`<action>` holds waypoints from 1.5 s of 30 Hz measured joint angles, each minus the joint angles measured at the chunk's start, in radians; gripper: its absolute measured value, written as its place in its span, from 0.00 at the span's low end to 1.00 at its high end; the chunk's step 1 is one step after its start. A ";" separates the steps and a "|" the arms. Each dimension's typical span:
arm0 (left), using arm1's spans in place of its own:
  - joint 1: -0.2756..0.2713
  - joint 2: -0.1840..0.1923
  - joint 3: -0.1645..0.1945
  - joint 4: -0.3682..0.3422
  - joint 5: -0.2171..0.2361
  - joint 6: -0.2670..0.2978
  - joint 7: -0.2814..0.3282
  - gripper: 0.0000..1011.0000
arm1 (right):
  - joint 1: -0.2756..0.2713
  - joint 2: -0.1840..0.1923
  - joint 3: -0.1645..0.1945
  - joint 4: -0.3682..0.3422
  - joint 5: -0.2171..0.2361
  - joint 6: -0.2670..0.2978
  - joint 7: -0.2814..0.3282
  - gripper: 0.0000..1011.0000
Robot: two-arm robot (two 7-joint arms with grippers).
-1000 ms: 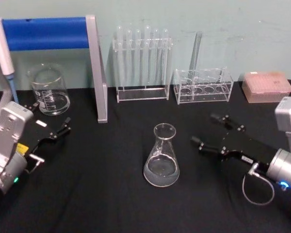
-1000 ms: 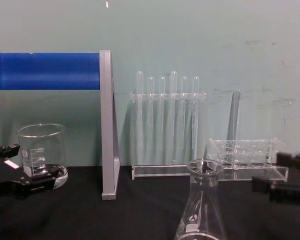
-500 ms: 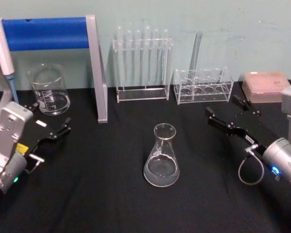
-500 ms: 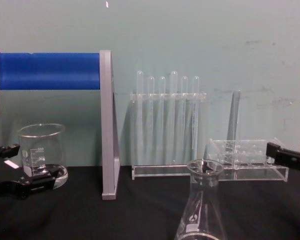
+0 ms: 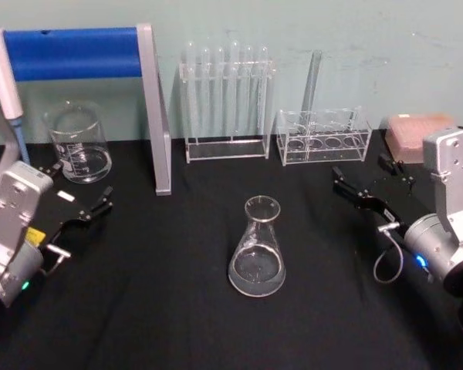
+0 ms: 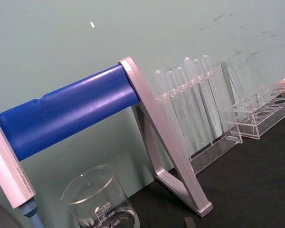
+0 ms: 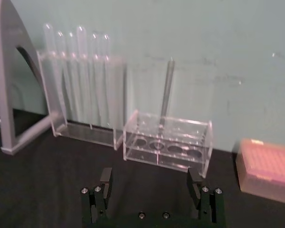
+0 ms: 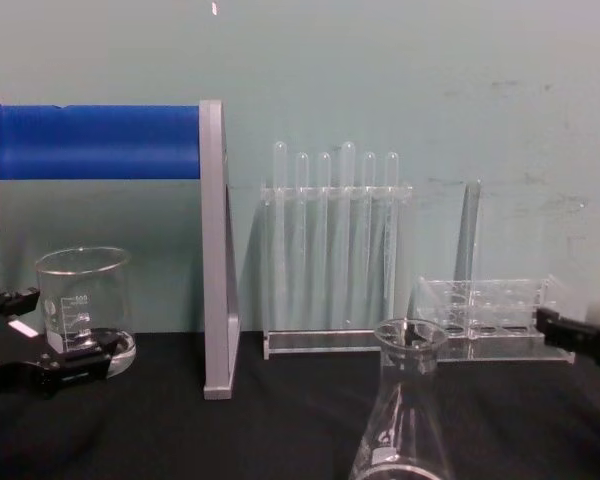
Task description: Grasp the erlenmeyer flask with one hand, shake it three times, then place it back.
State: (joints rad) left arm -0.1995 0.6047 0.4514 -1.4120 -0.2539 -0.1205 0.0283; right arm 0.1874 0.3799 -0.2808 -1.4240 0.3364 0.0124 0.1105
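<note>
Clear glass, the erlenmeyer flask (image 5: 257, 248) is standing upright on the black table (image 5: 177, 308), near its middle and in front of the racks, with nothing touching it; in the chest view its flared rim and neck (image 8: 411, 400) are rising from the lower edge. The right gripper (image 5: 368, 179) is hovering to the flask's right and a little farther back, well apart from it, and the silver arm behind it is angling in from the right edge with its elbow raised. Its 2 black fingers are spread wide and holding nothing, and the right wrist view is showing the pair (image 7: 150, 187) pointing toward the low clear rack (image 7: 168, 144) with a single tube standing in it, a pink box (image 7: 269, 168) sitting just beside that rack. The left gripper (image 5: 85, 202) is hovering above the table's left side, its forearm slanting up from the lower left corner, and its fingers also seem to be parted, though that is harder to judge. Just behind it a glass beaker (image 5: 79, 143) is standing beside the blue-barred stand (image 5: 85, 52), and a taller rack of test tubes (image 5: 226, 100) is standing against the wall.
</note>
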 joint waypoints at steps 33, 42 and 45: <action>0.000 0.000 0.000 0.000 0.000 0.000 0.000 0.99 | 0.014 -0.043 0.025 0.043 -0.055 0.109 0.015 0.99; 0.000 0.000 0.000 0.000 0.000 0.000 0.000 0.99 | 0.015 -0.043 0.024 0.043 -0.055 0.109 0.011 0.99; 0.000 0.000 0.000 0.000 0.000 0.000 0.000 0.99 | 0.015 -0.042 0.023 0.043 -0.055 0.109 0.011 0.99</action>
State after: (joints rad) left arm -0.1995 0.6047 0.4514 -1.4120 -0.2539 -0.1205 0.0283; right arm 0.2024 0.3374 -0.2575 -1.3807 0.2813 0.1218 0.1212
